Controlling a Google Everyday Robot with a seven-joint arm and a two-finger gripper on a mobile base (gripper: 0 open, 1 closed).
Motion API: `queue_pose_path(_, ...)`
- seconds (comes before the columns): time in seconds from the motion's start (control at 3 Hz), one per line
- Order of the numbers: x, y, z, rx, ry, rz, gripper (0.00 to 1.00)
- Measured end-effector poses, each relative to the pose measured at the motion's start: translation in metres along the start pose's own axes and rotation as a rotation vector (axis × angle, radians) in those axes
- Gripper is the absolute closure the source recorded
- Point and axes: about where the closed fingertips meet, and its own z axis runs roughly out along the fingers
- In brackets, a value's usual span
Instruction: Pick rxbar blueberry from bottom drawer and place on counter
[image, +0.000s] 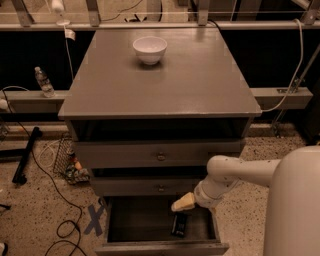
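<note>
End effector (183, 202) over bottom drawer (150, 247), above rxbar blueberry (179, 225); grip state unclear.

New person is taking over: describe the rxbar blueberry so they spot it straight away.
Start at the grey drawer cabinet and drop to its bottom drawer, the only one pulled open. The rxbar blueberry lies on its dark floor, right of centre, just below the gripper. It is a small flat dark wrapper, alone in there, unlike the round white bowl on the counter.
</note>
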Motion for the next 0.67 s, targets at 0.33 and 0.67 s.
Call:
queue_pose_path(0.33, -0.002, 0.001, 0.035, -0.038, -0.036, 0.096, 0.0)
queue_pose_path(0.67, -0.008, 0.003, 0.063, -0.08, -0.057, 0.137, 0.0)
